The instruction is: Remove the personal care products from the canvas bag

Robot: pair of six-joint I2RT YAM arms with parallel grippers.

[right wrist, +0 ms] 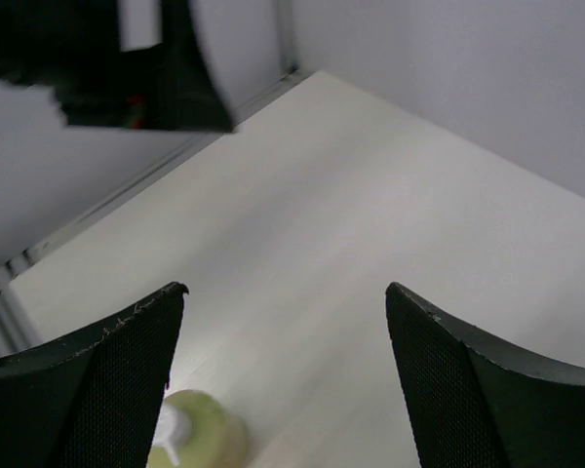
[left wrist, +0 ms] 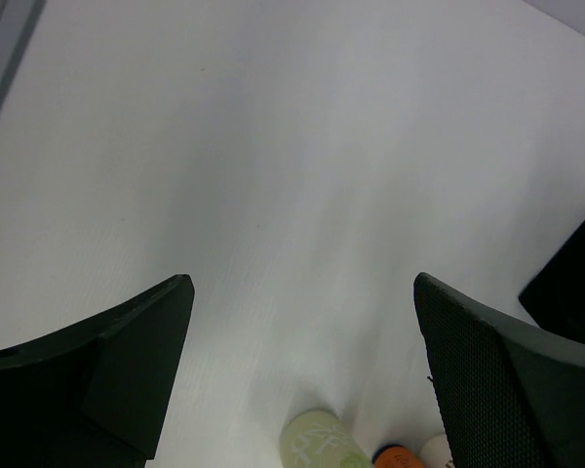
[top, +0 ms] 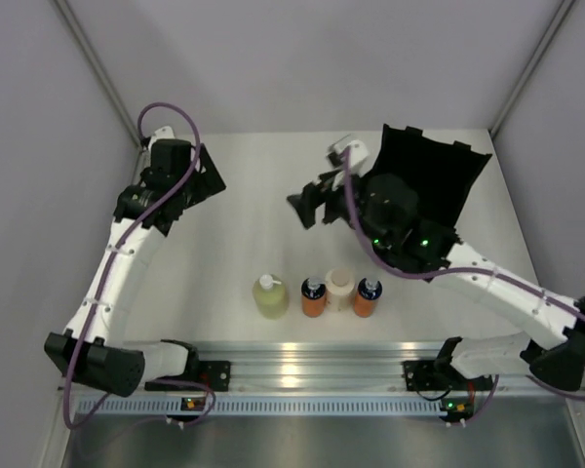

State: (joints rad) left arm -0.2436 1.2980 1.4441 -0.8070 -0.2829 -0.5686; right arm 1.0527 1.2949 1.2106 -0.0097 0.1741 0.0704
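Note:
Four bottles stand in a row near the table's front edge: a yellow-green pump bottle [top: 270,295], an orange one with a dark blue cap [top: 314,297], a beige cylinder [top: 339,290] and a second orange one [top: 368,296]. The black canvas bag [top: 431,180] stands open at the back right, and I see no bottle in it. My left gripper [top: 207,175] is open and empty at the back left. My right gripper [top: 310,203] is open and empty just left of the bag. The left wrist view [left wrist: 302,283] shows the pump bottle [left wrist: 322,444]. The right wrist view [right wrist: 285,288] shows it too [right wrist: 200,439].
Grey walls close in the table on the left, back and right. A metal rail [top: 302,366] with both arm bases runs along the front edge. The right arm's body [top: 400,229] sits in front of the bag. The bag's edge shows in the left wrist view [left wrist: 575,283].

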